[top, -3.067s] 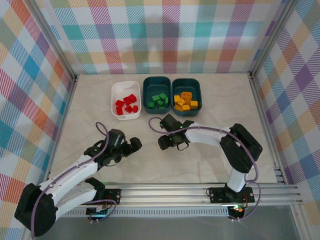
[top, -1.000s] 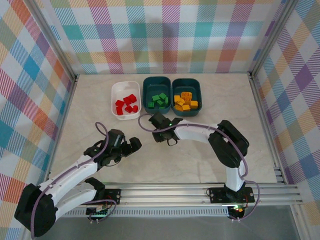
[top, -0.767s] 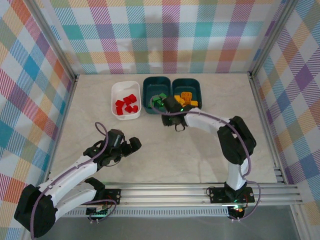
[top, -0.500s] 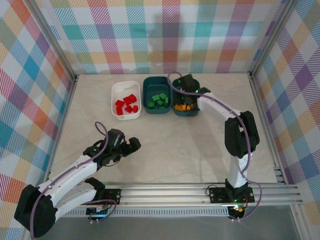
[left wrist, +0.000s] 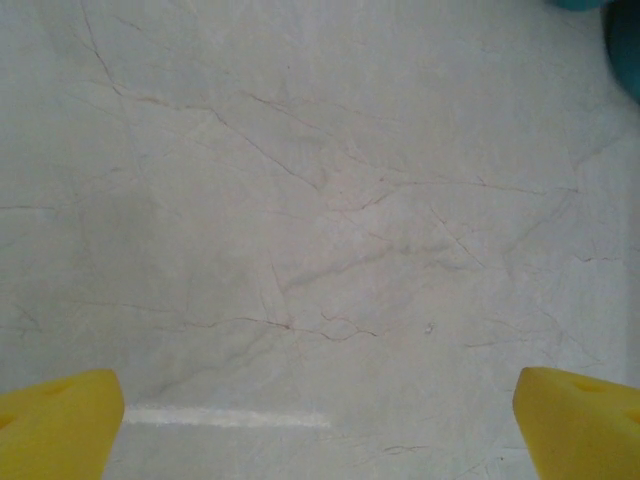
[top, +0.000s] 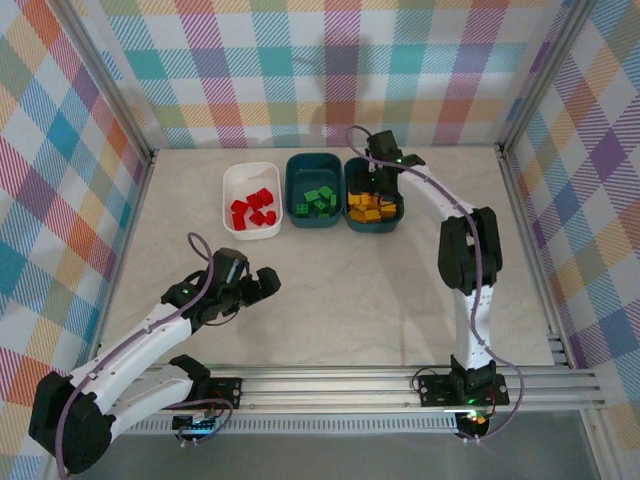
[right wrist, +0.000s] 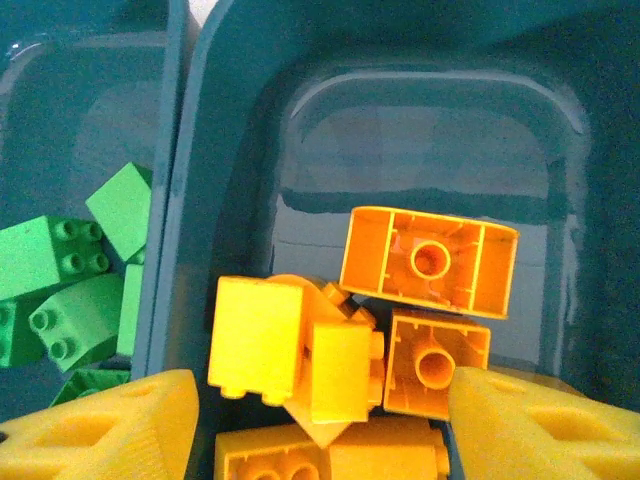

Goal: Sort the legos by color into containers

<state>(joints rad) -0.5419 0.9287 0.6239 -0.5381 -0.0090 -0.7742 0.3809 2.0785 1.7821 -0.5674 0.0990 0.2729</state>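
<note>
Three containers stand in a row at the back. The white tub [top: 232, 190] holds red legos [top: 255, 208]. The middle teal tub [top: 296, 170] holds green legos [top: 318, 200]. The right teal tub [top: 394, 188] holds yellow and orange legos [top: 371, 208]. My right gripper [top: 376, 178] hangs over the far end of that right tub [right wrist: 230, 60]. It is open [right wrist: 320, 440], with the yellow legos [right wrist: 300, 350] lying loose below its fingertips [right wrist: 110, 430] and green legos [right wrist: 60, 270] in the neighbouring tub. My left gripper [top: 270, 283] is open [left wrist: 320, 430] over bare table.
Checked walls close the table on three sides, with a metal rail [top: 400, 380] along the near edge. A corner of a teal tub [left wrist: 625, 50] shows at the top right of the left wrist view. The marbled tabletop [top: 350, 300] lies bare between the tubs and the arms.
My right arm has swung from the middle of the table up over the right teal tub, and its jaws have spread. The left arm has shifted only slightly.
</note>
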